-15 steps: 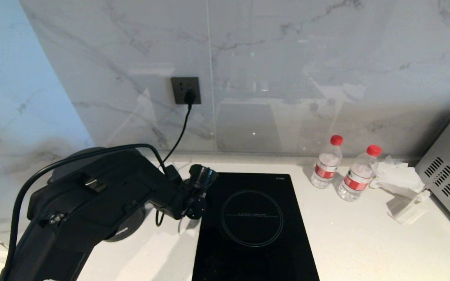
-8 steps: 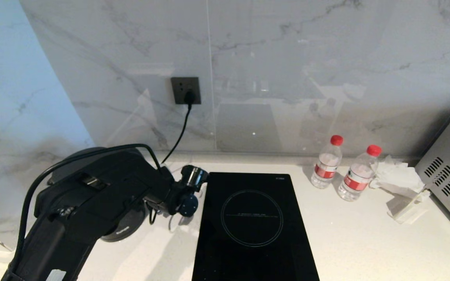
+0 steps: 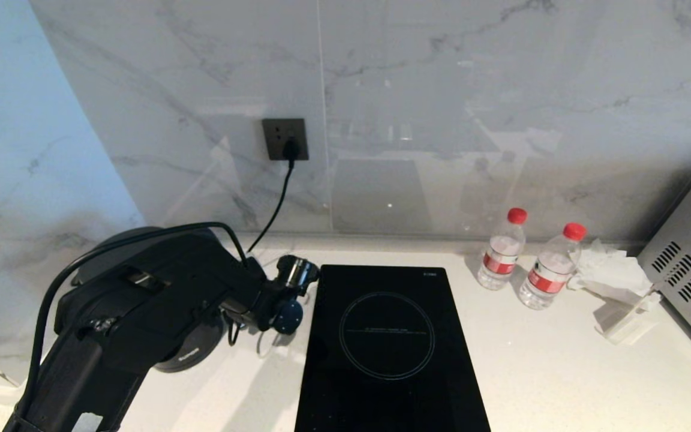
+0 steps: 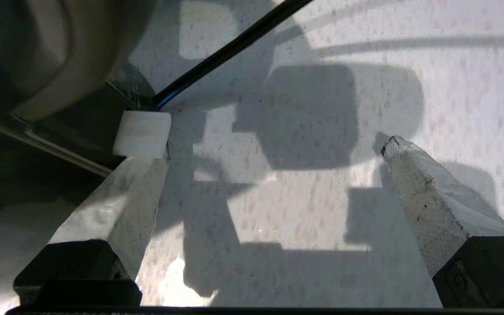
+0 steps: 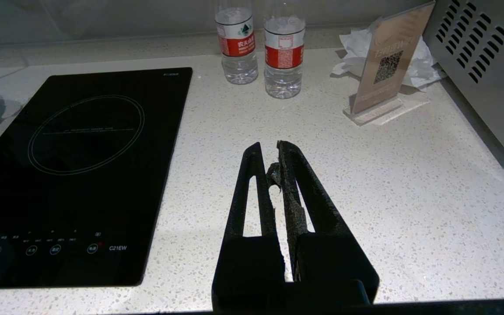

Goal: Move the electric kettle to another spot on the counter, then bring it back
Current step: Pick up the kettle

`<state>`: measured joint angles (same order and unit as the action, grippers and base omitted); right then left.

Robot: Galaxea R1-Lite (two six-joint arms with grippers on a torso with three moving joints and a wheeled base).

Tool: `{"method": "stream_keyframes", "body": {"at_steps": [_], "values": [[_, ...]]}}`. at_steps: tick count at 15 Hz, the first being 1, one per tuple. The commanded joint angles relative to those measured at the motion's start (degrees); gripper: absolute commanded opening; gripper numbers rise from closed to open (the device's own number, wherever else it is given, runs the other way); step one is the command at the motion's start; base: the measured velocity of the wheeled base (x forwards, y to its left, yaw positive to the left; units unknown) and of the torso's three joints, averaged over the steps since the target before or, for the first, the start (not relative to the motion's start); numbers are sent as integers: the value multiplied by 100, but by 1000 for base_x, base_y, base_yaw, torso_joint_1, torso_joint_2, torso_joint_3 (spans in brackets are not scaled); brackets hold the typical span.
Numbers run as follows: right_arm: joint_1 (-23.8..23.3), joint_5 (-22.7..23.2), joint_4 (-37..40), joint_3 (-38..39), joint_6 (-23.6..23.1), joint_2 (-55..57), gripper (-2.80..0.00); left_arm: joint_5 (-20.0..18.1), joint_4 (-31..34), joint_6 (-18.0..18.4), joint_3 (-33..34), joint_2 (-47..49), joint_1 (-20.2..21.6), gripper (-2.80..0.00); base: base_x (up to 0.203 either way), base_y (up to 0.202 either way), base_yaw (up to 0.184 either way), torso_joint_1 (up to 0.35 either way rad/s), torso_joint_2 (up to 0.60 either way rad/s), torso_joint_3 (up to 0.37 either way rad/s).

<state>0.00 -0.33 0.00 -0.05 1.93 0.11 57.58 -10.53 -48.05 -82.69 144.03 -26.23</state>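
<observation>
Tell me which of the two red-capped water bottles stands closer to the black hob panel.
The left water bottle, beside the hob panel; the other bottle stands farther right, next to the crumpled tissue.

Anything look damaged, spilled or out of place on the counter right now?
One thing: the right gripper, parked over the counter, has ragged, torn padding between its shut fingers. A crumpled tissue lies behind the card stand. No spill shows; both water bottles stand upright.
</observation>
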Motion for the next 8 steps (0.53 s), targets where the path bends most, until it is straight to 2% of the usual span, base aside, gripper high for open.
{"method": "stream_keyframes", "body": {"at_steps": [1, 8], "values": [[0, -2, 0, -4, 1, -2, -280, 21, -31, -60, 256, -141, -227, 0, 0, 0, 0, 0, 0, 0], [0, -2, 0, -4, 1, -2, -280, 9, -57, -257, 1104, -854, -1312, 0, 0, 0, 0, 0, 0, 0]]}}
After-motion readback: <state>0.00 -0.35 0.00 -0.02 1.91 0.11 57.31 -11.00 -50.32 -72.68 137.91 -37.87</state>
